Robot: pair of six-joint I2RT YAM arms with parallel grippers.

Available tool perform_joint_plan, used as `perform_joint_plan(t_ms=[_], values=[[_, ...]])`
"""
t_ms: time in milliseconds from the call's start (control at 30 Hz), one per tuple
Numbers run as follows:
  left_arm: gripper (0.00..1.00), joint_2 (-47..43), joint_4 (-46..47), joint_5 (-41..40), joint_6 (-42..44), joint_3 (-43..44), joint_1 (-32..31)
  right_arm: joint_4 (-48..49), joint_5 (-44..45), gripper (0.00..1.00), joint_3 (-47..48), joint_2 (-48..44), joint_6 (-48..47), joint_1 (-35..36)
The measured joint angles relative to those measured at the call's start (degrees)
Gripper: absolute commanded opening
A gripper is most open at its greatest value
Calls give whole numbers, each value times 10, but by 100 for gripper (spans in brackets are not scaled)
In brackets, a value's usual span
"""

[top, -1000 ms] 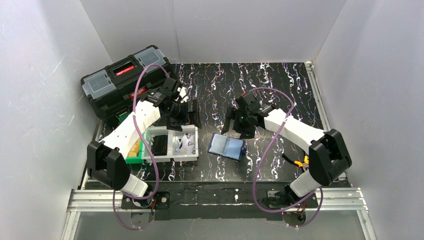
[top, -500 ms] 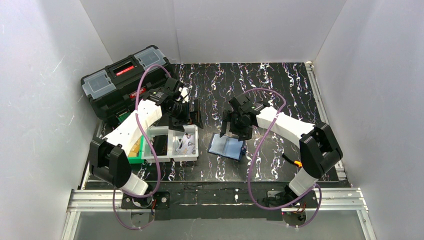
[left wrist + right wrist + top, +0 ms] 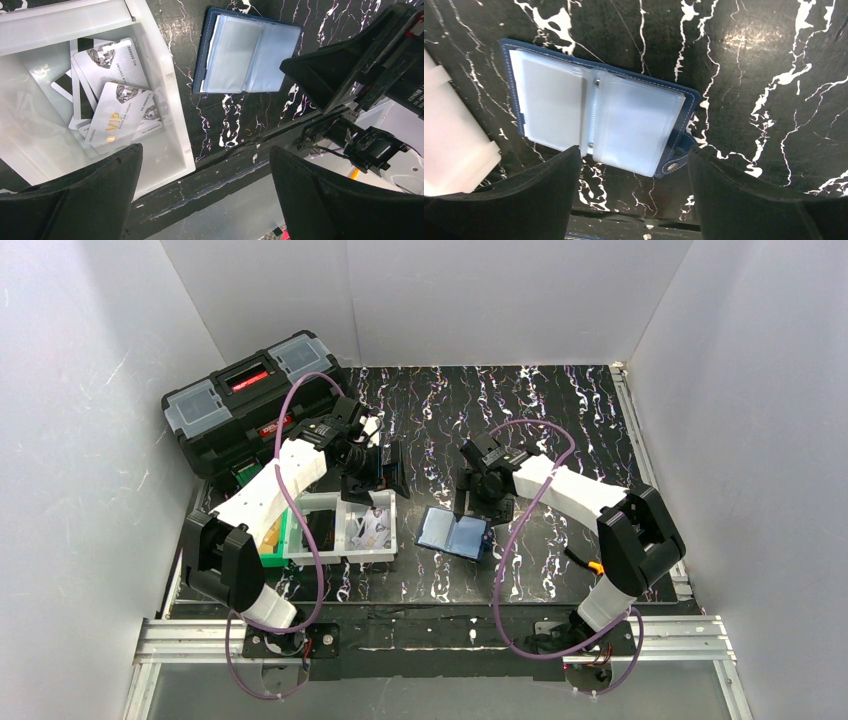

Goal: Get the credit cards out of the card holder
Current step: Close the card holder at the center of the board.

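The navy card holder [image 3: 453, 533] lies spread open on the black marbled table, its pale clear pockets [image 3: 599, 120] facing up with nothing coloured showing in them. My right gripper [image 3: 468, 506] hovers just behind its right half, open and holding nothing; in the right wrist view its fingers [image 3: 633, 156] stand either side of the holder's near edge and snap tab. My left gripper [image 3: 381, 476] is open and empty above the white bin; the holder [image 3: 250, 50] shows beyond it [image 3: 205, 150]. Yellowish-tan objects lie in a green tray, partly hidden by the left arm.
A white bin [image 3: 345, 554] left of the holder contains several white printed VIP slips [image 3: 117, 115]. The green tray [image 3: 268, 558] adjoins it. A black toolbox [image 3: 245, 400] sits at the back left. Orange-handled pliers [image 3: 600, 565] lie by the right arm. Grey walls enclose the table.
My right gripper has swung left and down toward the card holder, and its jaws have narrowed a little. The left gripper has barely shifted.
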Motion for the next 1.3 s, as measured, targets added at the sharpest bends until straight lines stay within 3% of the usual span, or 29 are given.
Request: perform_joint_plan(t_ms=[333,733,900,1000,1033,1100,1167,1200,1300], values=[[98,1,0,5,0,0,0,9,-10,70,-26,5,-5,-8],[98,21,1,7,-1,0,-4,12,-18,65,-87,6,1,-8],[98,31,2,7,-5,0,-17,14,-19,43,-88,6,5,-8],[98,46,4,6,-7,0,-34,14,-15,9,-99,-4,11,-8],[98,50,4,5,-7,0,-38,14,-14,2,-101,-7,16,-8],[93,65,5,-1,-9,0,-51,11,-5,1,-107,-25,15,-11],[84,81,4,-8,-10,0,-66,10,1,1,-108,-41,15,-14],[74,89,5,-11,-12,2,-75,5,6,1,-109,-56,15,-18],[65,110,4,-21,-16,8,-86,-11,22,1,-110,-98,13,-31]])
